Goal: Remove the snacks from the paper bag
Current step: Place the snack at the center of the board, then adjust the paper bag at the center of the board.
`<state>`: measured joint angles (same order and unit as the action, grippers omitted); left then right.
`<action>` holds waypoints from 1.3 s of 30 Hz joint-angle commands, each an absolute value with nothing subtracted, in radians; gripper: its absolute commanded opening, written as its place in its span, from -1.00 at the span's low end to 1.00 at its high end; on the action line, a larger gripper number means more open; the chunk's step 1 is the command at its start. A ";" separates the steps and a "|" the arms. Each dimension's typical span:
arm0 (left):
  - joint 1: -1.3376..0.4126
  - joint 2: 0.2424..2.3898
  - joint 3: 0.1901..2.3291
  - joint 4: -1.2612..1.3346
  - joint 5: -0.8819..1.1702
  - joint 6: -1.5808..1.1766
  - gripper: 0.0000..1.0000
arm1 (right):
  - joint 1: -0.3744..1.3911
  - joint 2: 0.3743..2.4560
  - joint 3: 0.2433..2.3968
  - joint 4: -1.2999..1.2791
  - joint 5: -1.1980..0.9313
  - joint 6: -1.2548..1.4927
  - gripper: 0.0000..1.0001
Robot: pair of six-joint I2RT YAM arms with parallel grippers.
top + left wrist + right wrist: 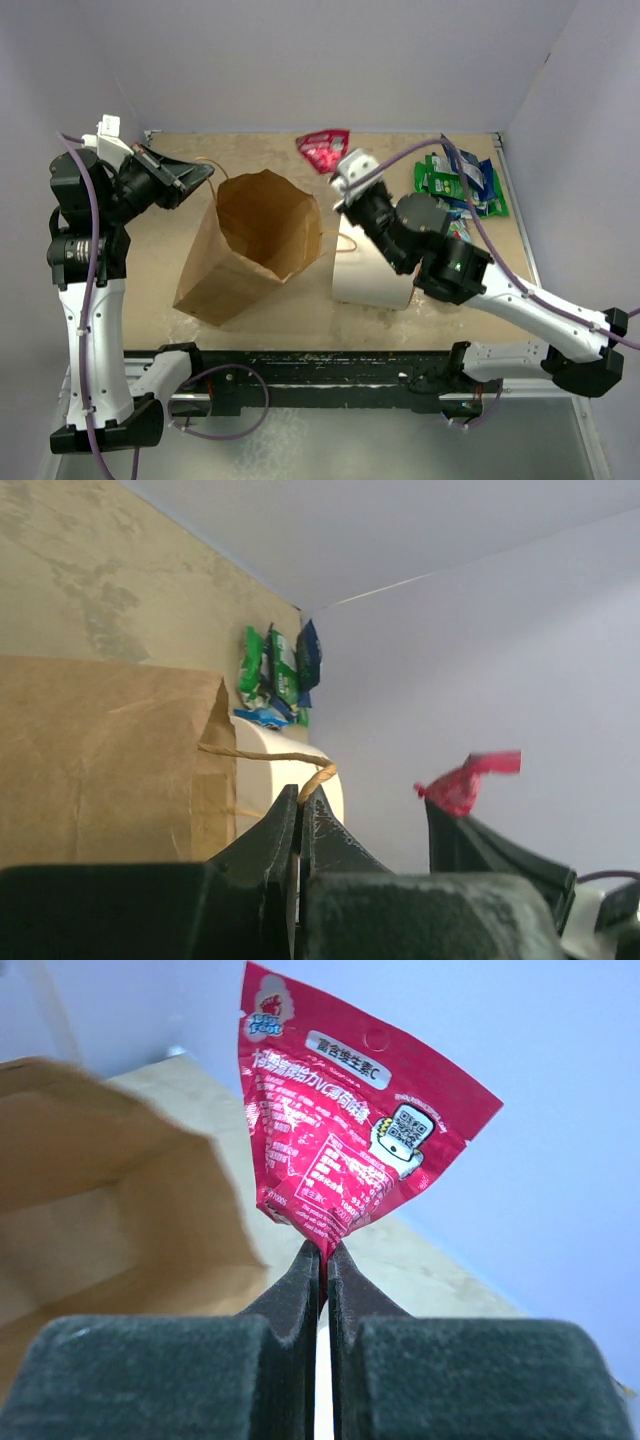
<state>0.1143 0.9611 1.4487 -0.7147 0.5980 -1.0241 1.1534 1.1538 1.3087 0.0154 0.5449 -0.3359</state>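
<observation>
Tabletop (300,315): a mottled tan board is lying flat.
Back wall (330,60): a plain pale panel is meeting the left wall (35,70) and the right wall (595,110).
Front rail (330,365): a black bar is edging the board.
Light: soft, even light is falling.

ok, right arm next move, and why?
Probably swing the right tool right and release beside the green and blue packets: it pinches the red packet outside the paper bag, while the left tool holds the bag's handle.

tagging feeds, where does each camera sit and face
Top external: above, behind the bases, looking down at the paper bag; both arms show.
Left wrist: behind the left tool, which pinches the bag's handle, facing the green packets.
Right wrist: behind the right tool, shut on the red packet, facing the far wall.
All share the bag and packet.
</observation>
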 commanded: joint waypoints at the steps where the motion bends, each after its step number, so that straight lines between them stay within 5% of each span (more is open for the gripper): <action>1: 0.110 0.989 1.478 -0.513 0.695 -1.161 -1.00 | 0.970 1.186 1.444 -0.050 0.669 -0.324 -1.00; 8: 0.112 1.023 1.548 -0.535 0.701 -1.144 -1.00 | 0.613 1.188 1.424 -0.100 0.653 -0.183 -1.00; 18: 0.112 1.012 1.546 -0.950 0.553 -0.898 -1.00 | 0.243 1.120 1.126 -0.101 0.507 0.010 -1.00; 28: 0.112 0.948 1.596 -1.189 0.370 -0.707 -1.00 | 0.134 1.175 0.795 0.031 0.383 0.055 -1.00; 39: 0.112 0.833 1.556 -1.358 0.126 -0.723 -0.93 | 0.115 1.386 0.769 0.158 0.380 0.048 -1.00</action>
<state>0.1146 0.8616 1.5642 -1.2999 0.2413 -0.7395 0.1188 1.3495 0.7589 0.0608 0.3889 0.0353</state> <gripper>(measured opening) 0.026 0.022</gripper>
